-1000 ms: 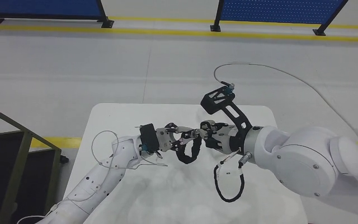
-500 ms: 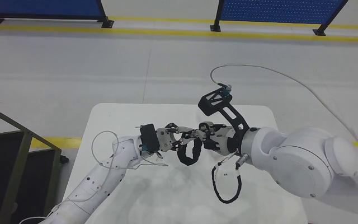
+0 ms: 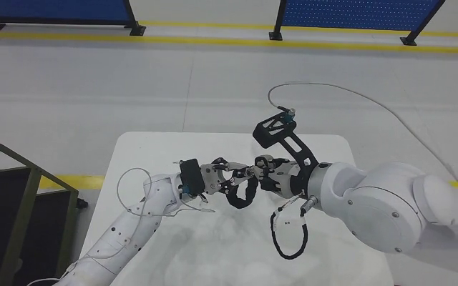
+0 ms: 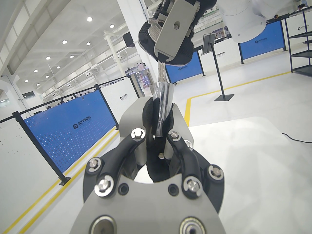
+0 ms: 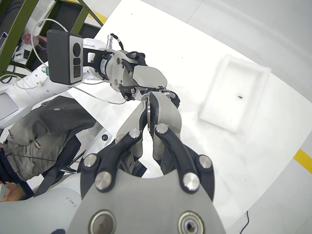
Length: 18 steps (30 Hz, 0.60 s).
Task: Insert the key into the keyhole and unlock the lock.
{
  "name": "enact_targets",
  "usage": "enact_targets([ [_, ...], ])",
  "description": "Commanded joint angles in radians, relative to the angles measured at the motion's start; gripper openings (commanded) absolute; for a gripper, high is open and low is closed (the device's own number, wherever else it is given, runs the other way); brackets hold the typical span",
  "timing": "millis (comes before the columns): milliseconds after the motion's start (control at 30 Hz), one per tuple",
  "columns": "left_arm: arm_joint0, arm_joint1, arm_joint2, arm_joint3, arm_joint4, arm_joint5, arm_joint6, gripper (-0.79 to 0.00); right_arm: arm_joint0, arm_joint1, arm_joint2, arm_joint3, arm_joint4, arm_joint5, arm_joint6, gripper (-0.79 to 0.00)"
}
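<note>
Both grippers meet above the middle of the white table (image 3: 143, 154). My left gripper (image 4: 159, 115) is shut on a shiny metal lock cylinder (image 4: 162, 101), which stands out of its black pads with the open end toward the other arm. My right gripper (image 5: 149, 109) is shut on the flat head of a silver key (image 5: 148, 113). In the left wrist view the key's blade (image 4: 161, 73) points down into the cylinder's end, its tip at or just inside the keyhole. From the top view the two grippers (image 3: 247, 174) touch tip to tip, with a black cable loop (image 3: 243, 194) hanging under them.
A shallow white foam tray (image 5: 234, 98) lies on the table beyond the grippers. A black cable loop (image 3: 288, 236) hangs from my right arm. A green metal rack (image 3: 28, 193) stands off the table's left side. Blue barriers (image 3: 358, 14) line the floor behind.
My right arm has shifted slightly left toward the left gripper, closing the key onto the lock's end. The left arm has stayed almost still.
</note>
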Motion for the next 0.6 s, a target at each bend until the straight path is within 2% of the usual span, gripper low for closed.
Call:
enact_targets([
  [0,0.003,-0.001,-0.003,0.0,-0.001,-0.002,0.001,-0.785,0.004,0.001,-0.006,0.0,0.0,-0.001,0.001,-0.785],
  [567,0.015,-0.008,-0.025,-0.005,0.014,-0.016,-0.001,-0.785,0.042,0.01,-0.046,0.0,-0.003,0.01,-0.01,-0.785],
])
